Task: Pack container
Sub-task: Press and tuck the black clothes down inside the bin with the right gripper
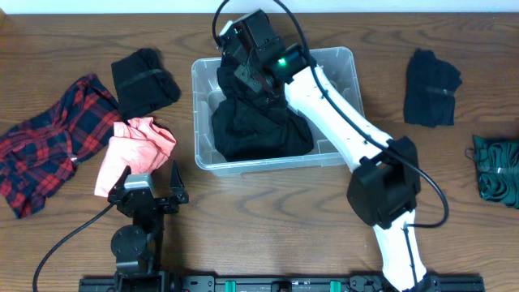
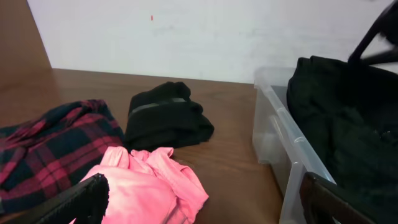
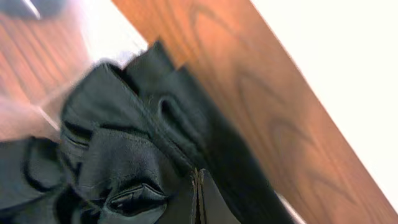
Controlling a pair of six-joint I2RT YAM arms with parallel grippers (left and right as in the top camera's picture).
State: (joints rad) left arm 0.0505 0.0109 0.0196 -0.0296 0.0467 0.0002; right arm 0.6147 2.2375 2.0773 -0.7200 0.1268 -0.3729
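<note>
Nearest me, at about 7 o'clock on the table, the left gripper (image 1: pixel 149 176) waits with its fingers spread wide and nothing between them. The pink garment (image 1: pixel 135 149) lies just past its tips, so I take it as lined up for the next pick. At 9 o'clock the red plaid shirt (image 1: pixel 49 150) lies crumpled, touching the pink one.

The container (image 1: pixel 345 65) sits mid-table with its open side up. A black garment (image 1: pixel 259 128) is heaped inside, filling its 9 o'clock half. The right gripper (image 1: pixel 242 81) reaches in over the 12 o'clock edge of that heap, I'd say to press or seat the cloth. Its wrist view is partly black folds, and its fingers are shut.

Further out, a folded black piece (image 1: pixel 144 79) lies at 10 o'clock. Another black piece (image 1: pixel 432 88) lies at 2 o'clock, and a dark green bundle (image 1: pixel 496 169) at 3. All are still unpacked.
</note>
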